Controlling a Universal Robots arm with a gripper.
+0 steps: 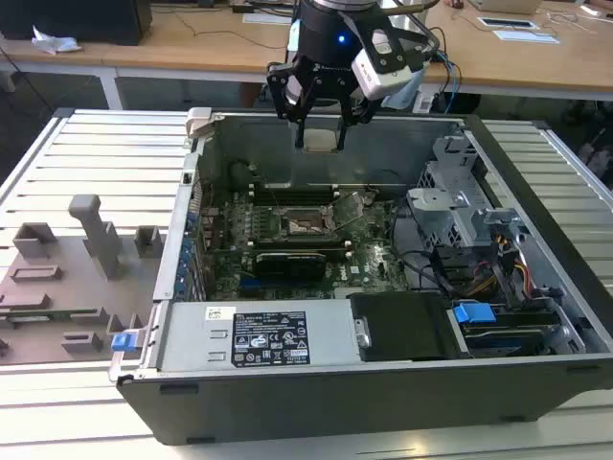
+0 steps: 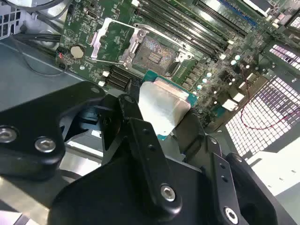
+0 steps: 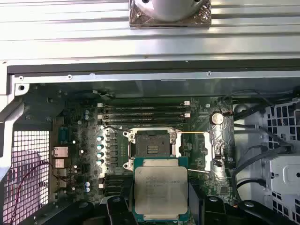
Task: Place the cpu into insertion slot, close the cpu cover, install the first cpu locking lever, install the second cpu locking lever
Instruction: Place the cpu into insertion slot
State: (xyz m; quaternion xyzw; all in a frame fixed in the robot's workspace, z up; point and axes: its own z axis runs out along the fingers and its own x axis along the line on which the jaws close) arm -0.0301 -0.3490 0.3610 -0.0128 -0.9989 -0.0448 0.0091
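Silver-beige cpu: held flat, pinched by its edges between black fingers.
gripper: clamped on the cpu, raised over the open computer case.
insertion slot: below the gripper, well apart, dark centre bare.
cpu cover: swung open beside the insertion slot, probably tilted; angle hard to judge.

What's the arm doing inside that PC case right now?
The arm's gripper is shut on the cpu and holds it in the air above the motherboard, inside the open computer case. The insertion slot is empty and uncovered, and the cpu cover is swung open beside it. The cpu is not yet in the slot and the cover is not yet closed.
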